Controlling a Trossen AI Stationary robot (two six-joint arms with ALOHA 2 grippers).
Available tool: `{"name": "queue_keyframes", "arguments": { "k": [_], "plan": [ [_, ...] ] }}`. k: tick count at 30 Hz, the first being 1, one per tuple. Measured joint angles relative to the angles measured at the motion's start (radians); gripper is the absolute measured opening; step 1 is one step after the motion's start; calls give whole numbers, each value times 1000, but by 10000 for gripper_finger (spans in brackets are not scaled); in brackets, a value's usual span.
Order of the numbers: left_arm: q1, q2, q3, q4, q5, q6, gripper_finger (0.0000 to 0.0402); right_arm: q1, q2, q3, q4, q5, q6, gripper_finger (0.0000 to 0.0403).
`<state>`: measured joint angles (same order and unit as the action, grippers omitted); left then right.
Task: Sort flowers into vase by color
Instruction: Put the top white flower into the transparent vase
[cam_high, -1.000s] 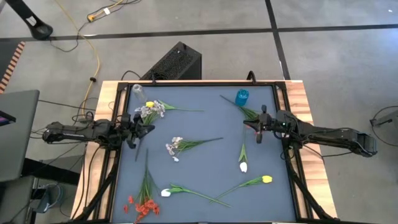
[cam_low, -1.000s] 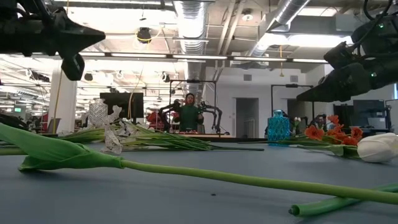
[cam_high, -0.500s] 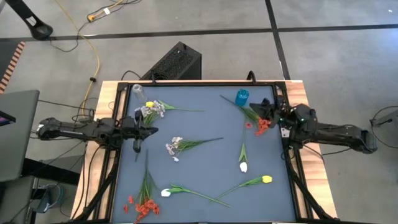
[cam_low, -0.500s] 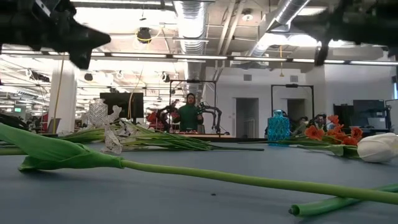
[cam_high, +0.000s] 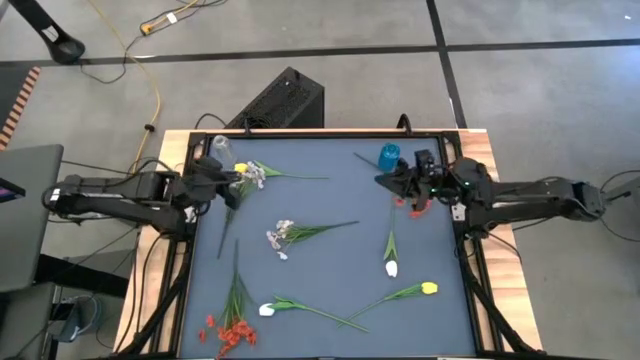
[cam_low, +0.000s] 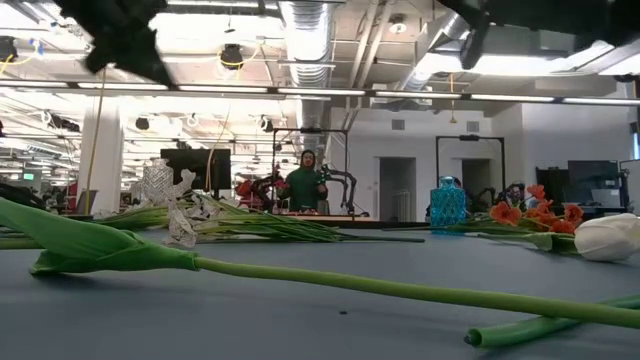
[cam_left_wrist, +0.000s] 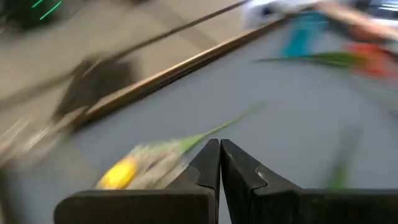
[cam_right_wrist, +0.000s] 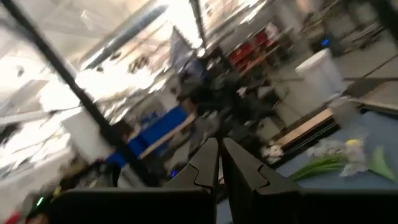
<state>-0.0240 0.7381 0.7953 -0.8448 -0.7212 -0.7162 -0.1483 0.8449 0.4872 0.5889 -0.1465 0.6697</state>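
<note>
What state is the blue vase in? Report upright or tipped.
Upright: the blue vase stands on its base at the table's far edge, mouth up, no stems inside.

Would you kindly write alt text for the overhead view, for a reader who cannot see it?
Flowers lie scattered on a blue-grey table; a clear vase and a blue vase stand at its far edge. The left gripper is by the clear vase, the right gripper by the blue one.

left wrist view: motion-blurred; a yellow bloom (cam_left_wrist: 117, 173) and a blue shape (cam_left_wrist: 303, 34) show only as smears.
right wrist view: blurred room, details unreadable.
low view: both arms cut off by the top edge.
white tulip (cam_low: 608, 238): cropped at the right edge.
</note>
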Motion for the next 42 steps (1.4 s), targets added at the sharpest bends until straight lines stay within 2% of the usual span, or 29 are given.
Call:
{"name": "queue_keyframes", "arguments": {
  "k": [4, 9, 14, 20, 25, 28, 32, 37, 42],
  "plan": [
    [33, 55, 43, -214, 106, -198, 4, 36, 99, 41, -5, -95, -40, 50],
    [34, 106, 0, -245, 254, -310, 30, 69, 186, 68, -5, -157, -115, 50],
    [30, 154, -44, -246, 331, -375, 73, 65, 229, 74, -8, -171, -129, 50],
    [30, 179, -65, -284, 346, -436, 122, 64, 231, 75, -4, -171, -121, 50],
    [30, 192, -67, -340, 348, -488, 142, 77, 222, 75, -5, -170, -121, 50],
    [35, 199, -103, -313, 356, -496, 143, 76, 223, 75, -5, -169, -121, 50],
    [56, 214, -210, -196, 440, -446, 143, 74, 223, 75, -1, -165, -121, 50],
    [66, 229, -220, -176, 444, -428, 143, 74, 223, 75, 8, -164, -114, 50],
    [64, 252, -262, -113, 533, -379, 143, 74, 223, 75, 23, -163, -102, 50]
  ]
}}
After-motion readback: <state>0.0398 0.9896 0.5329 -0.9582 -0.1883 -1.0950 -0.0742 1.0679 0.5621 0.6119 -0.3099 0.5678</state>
